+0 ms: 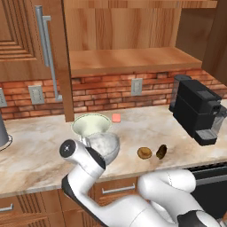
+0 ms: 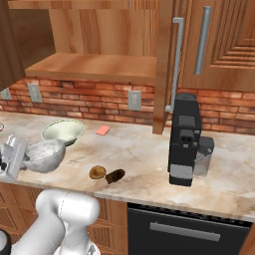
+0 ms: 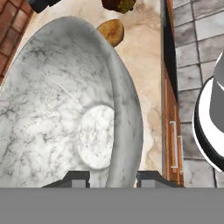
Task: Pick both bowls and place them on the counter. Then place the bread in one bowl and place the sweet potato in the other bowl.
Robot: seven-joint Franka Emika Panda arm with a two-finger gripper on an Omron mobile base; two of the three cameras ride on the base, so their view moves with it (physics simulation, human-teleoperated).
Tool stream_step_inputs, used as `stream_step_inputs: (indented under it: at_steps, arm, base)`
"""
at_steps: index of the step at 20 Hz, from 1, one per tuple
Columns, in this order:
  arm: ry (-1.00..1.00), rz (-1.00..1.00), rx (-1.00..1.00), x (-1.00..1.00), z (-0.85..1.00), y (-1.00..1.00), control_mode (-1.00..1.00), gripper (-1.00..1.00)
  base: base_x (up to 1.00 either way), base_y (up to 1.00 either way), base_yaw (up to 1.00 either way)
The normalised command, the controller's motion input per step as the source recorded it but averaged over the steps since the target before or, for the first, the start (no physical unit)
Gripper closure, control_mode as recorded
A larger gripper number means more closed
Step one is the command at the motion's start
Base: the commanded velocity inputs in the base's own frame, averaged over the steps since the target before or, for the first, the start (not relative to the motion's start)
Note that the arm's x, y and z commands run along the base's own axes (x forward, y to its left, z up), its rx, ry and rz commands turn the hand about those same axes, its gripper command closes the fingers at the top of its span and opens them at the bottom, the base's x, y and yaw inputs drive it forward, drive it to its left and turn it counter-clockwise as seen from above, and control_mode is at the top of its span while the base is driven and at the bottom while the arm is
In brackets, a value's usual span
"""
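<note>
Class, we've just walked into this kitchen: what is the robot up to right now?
The arm's gripper has its jaws closed on the rim of the grey stone-look bowl, holding it tilted at the counter. The cream-white bowl already sits there. The bread and sweet potato lie side by side on the counter, in no bowl yet.

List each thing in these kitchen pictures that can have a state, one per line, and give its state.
Grey bowl: tilted, rim clamped in the gripper, by the counter's front edge.
Gripper: shut on the grey bowl's rim.
Cream-white bowl: upright on the counter, empty.
Bread: on the counter, not in a bowl.
Sweet potato: on the counter beside the bread, not in a bowl.
Coffee machine: upright on the counter.
</note>
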Motion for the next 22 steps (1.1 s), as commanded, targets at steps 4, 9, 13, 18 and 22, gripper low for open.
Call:
stream_step_inputs:
  at_steps: [4, 9, 13, 18, 22]
  arm:
    - [-0.03, 0.00, 0.00, -0.17, -0.22, 0.16, -1.00, 1.00]
    - [-0.04, 0.00, 0.02, 0.01, -0.17, 0.00, -1.00, 1.00]
    - [-0.09, -0.01, 0.08, 0.02, -0.04, 0.00, -1.00, 1.00]
    - [-0.05, 0.00, 0.12, 0.04, -0.12, 0.00, -1.00, 1.00]
    - [0.00, -0.01, 0.13, 0.04, -0.18, 0.00, -1.00, 1.00]
  base:
    - [0.00, 0.00, 0.00]
    - [0.00, 0.00, 0.00]
    - [0.00, 0.00, 0.00]
    - [0.00, 0.00, 0.00]
    - [0.00, 0.00, 0.00]
